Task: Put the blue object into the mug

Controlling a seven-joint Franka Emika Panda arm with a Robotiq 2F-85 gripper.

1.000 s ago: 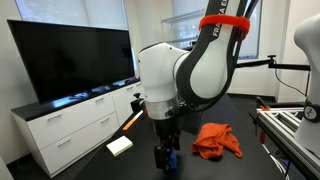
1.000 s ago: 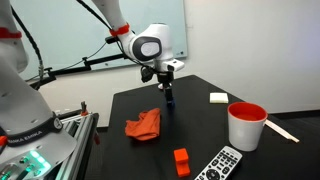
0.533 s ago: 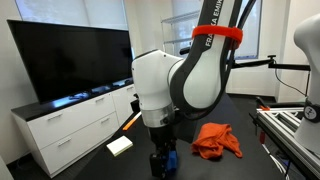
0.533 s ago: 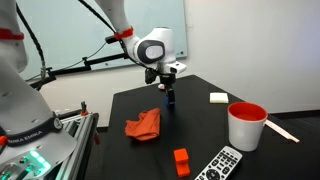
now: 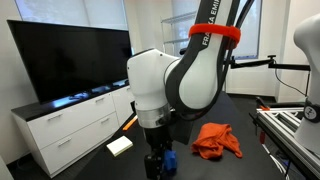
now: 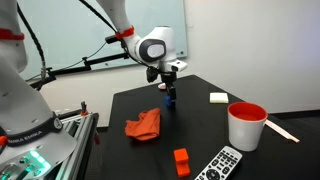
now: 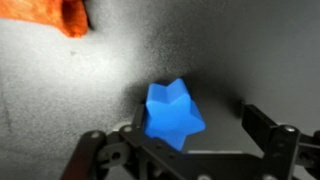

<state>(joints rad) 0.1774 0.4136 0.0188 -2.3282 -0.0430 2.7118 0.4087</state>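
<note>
The blue object (image 7: 172, 115) is a star-shaped block lying on the black table. It shows in both exterior views (image 5: 171, 158) (image 6: 169, 101). My gripper (image 7: 200, 128) is open and down around it. In the wrist view the star sits close against the left finger, and the right finger (image 7: 264, 128) stands apart from it. The gripper also shows in both exterior views (image 5: 157, 166) (image 6: 168, 95). The mug (image 6: 246, 125) is white with a red rim and stands upright near the table's right side, well away from the gripper.
An orange cloth (image 6: 143, 125) (image 5: 216, 140) lies beside the gripper. An orange block (image 6: 181, 160) and a remote (image 6: 222, 165) lie near the front edge. A white pad (image 6: 218, 97) and a wooden stick (image 6: 280, 128) lie near the mug. A TV (image 5: 70, 60) stands on a white cabinet.
The arm has sunk a little and the gripper now sits lower around the blue star. The star has not moved.
</note>
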